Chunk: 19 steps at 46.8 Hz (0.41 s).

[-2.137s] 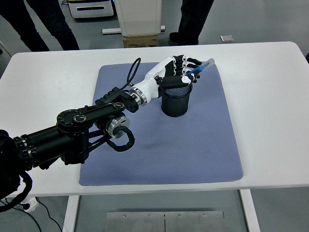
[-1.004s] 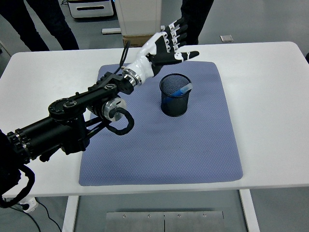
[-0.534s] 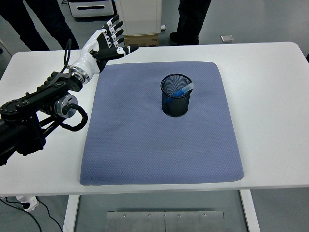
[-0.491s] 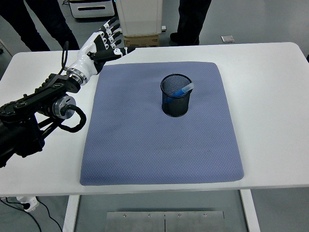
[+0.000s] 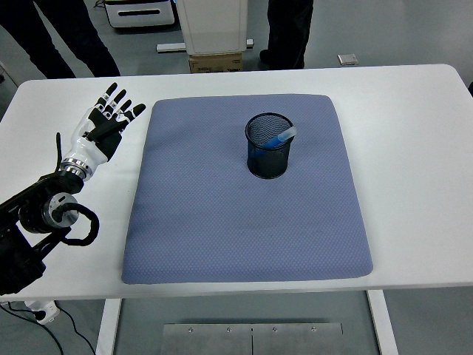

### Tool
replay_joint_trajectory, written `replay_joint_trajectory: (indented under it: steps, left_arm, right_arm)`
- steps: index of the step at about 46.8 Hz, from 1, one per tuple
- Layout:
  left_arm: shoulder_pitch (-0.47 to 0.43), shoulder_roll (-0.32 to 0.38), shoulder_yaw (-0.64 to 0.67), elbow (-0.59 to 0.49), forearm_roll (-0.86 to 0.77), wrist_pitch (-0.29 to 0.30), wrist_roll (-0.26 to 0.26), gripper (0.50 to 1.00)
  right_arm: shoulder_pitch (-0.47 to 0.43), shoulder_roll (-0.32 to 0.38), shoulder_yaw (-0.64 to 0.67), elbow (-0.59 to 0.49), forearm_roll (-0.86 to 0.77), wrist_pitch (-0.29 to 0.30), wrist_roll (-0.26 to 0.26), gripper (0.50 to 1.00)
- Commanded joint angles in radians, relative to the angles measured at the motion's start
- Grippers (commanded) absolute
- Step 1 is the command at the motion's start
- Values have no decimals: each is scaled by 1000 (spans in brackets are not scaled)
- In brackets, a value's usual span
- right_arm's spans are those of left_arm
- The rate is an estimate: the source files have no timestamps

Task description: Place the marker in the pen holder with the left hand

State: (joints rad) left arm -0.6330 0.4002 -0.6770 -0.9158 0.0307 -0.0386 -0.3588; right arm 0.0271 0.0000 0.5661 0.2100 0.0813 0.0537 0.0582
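Note:
A blue marker (image 5: 276,138) with a clear cap leans inside the black mesh pen holder (image 5: 269,146), its cap end resting on the right rim. The holder stands upright on the blue-grey mat (image 5: 247,192), right of the mat's centre. My left hand (image 5: 111,118) is open and empty, fingers spread, over the white table to the left of the mat, well away from the holder. The right hand is out of view.
The white table (image 5: 414,148) extends around the mat on all sides. People's legs (image 5: 288,29) stand beyond the far edge, beside a white cabinet and a cardboard box (image 5: 214,63).
My left hand released the marker into the holder, then drew back left and toward me, from over the holder to the table left of the mat. The marker stays in the holder.

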Motion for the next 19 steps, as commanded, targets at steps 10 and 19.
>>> replay_joint_trajectory:
  steps: [10, 19]
  left_arm:
    - [7, 35, -3, 0, 0, -1, 0, 1000]
    - [9, 39, -3, 0, 1, -1, 0, 1000]
  right_arm:
    - [0, 0, 1, 5, -3, 0, 0, 1000]
    - [4, 0, 3, 0, -2, 0, -1, 1000]
